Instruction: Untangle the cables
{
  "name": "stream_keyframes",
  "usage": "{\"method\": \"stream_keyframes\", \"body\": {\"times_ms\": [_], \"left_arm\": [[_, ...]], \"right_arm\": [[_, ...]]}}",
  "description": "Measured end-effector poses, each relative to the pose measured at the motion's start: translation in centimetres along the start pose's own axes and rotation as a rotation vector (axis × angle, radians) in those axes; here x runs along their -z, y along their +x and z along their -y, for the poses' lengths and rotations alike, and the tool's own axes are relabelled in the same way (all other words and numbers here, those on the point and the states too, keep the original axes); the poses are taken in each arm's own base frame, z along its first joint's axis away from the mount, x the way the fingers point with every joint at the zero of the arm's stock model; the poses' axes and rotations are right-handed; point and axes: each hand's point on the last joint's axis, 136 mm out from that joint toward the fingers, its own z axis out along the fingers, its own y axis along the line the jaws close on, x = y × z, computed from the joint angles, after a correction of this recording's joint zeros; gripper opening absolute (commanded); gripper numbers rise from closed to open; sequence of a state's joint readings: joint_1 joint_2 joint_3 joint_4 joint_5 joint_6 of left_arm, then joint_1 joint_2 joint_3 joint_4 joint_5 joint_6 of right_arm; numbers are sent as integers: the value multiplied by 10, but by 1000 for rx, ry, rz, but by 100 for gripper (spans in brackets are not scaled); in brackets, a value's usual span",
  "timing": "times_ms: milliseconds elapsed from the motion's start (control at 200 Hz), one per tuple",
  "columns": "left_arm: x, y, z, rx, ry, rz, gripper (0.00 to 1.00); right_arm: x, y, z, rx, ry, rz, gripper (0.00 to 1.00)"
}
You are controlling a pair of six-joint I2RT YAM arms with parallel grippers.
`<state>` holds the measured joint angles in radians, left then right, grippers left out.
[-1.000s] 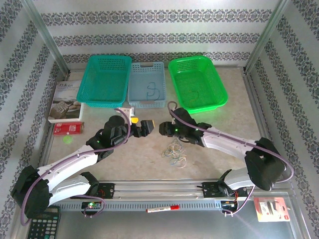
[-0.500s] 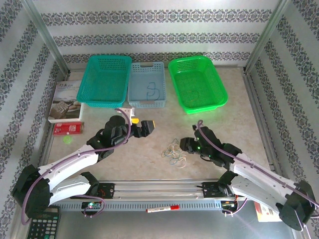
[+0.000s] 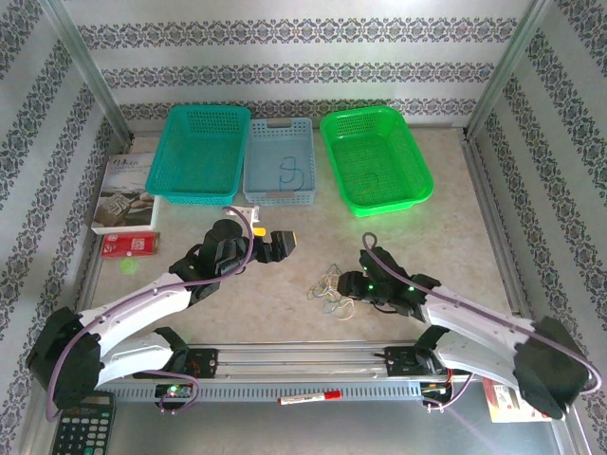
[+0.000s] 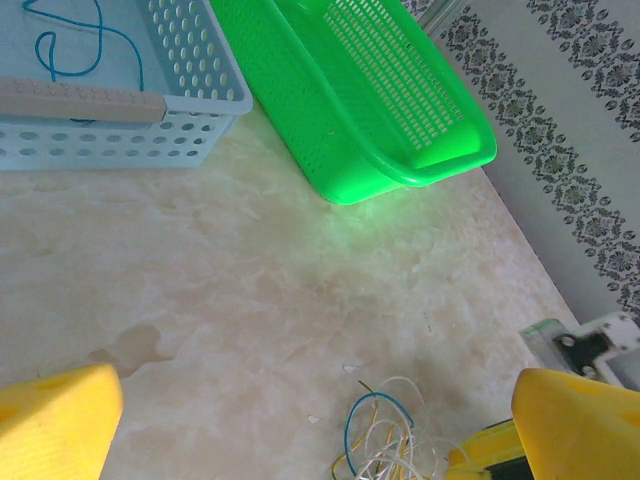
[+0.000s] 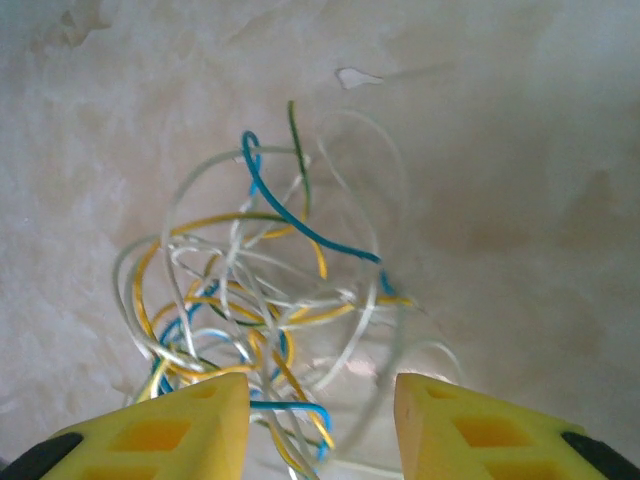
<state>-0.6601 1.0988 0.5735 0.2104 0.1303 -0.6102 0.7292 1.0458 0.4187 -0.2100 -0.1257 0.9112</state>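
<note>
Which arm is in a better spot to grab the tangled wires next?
The right. Its end effector sits right at the cables, jaws parted over the bunch. The left end effector is open but hangs farther back.

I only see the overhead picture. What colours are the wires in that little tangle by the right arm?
Observer: The right wrist camera shows the cables as white, yellow and blue strands, plus one dark green, looped together.
Visitor: Are they being gripped?
Observer: No. The right gripper is open, with strands lying loose between its tips.
Visitor: And what's in the pale blue basket?
Observer: The left wrist camera shows a blue wire lying on its floor.
</note>
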Motion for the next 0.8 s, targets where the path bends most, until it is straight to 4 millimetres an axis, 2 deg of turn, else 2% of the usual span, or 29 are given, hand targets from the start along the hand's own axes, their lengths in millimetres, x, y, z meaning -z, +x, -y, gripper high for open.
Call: {"method": "stream_keyframes", "body": {"times_ms": [80, 270, 365, 525, 664, 799], "left_arm": [[0, 0, 0, 1, 0, 0, 100], [1, -1, 1, 1, 2, 4, 100], [4, -4, 3, 0, 9, 15, 100], [7, -8, 5, -1, 16, 30, 100], [7, -8, 5, -1, 16, 30, 100], [7, -8, 5, -1, 16, 30, 100]], "right_arm": [[-8, -11, -20, 7, -29, -7, 42], [-27, -46, -87, 59, -164, 6, 41], [-29, -56, -106, 79, -208, 15, 41], [-21, -62, -113, 120, -224, 44, 43], [5, -70, -112, 149, -216, 114, 43], [22, -78, -99, 147, -198, 169, 42]]}}
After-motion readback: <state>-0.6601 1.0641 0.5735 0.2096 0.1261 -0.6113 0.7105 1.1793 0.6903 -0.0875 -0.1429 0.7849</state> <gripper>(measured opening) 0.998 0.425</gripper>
